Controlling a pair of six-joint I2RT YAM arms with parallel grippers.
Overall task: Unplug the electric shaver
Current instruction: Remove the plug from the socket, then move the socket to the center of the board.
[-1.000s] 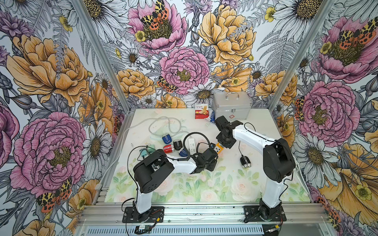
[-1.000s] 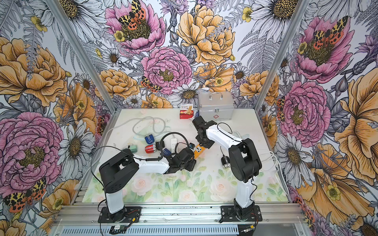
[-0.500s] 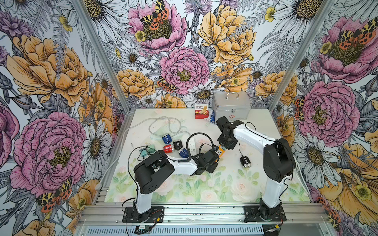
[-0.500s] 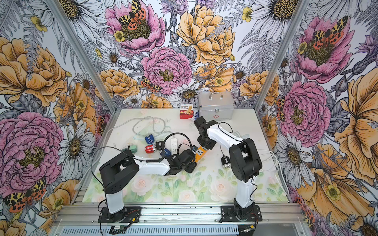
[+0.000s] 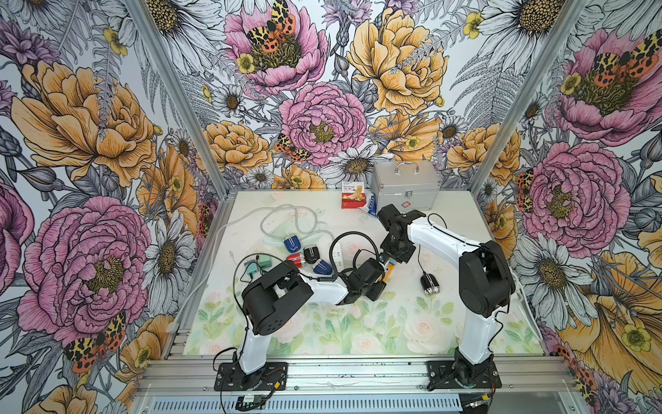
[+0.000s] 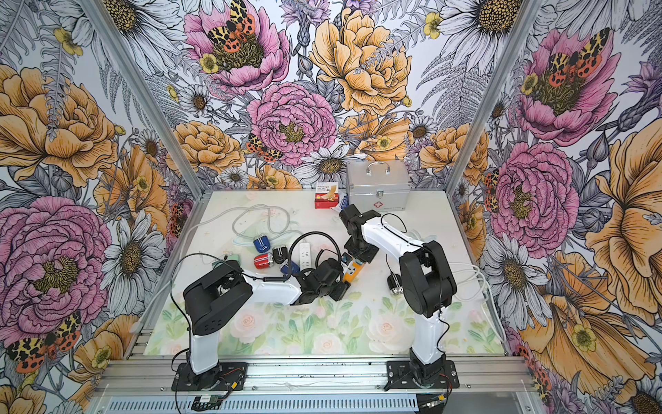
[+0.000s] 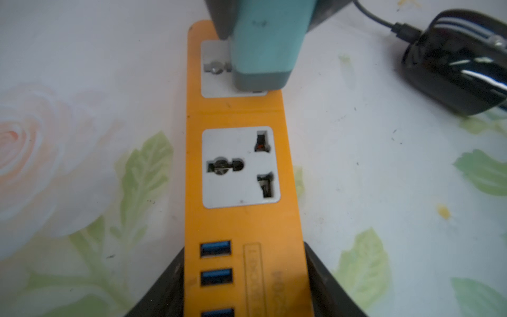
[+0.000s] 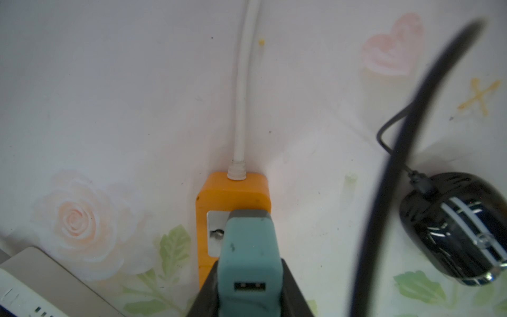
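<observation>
While the orange power strip (image 7: 241, 225) lies in the middle of the desk (image 5: 394, 322), the left jaws clench its near end by both long sides, beside the blue USB ports. The right jaws grasp the teal adapter (image 8: 248, 247), upright in the strip's far socket. The black electric shaver (image 5: 428, 284) rests right of the strip, apart from it, with a thin black cable (image 7: 402, 28) plugged into its far end.

White arm links (image 5: 324, 292), bulky black joint housings (image 5: 483, 283), looping black cables (image 5: 234, 283), black base plates (image 5: 276, 372).
</observation>
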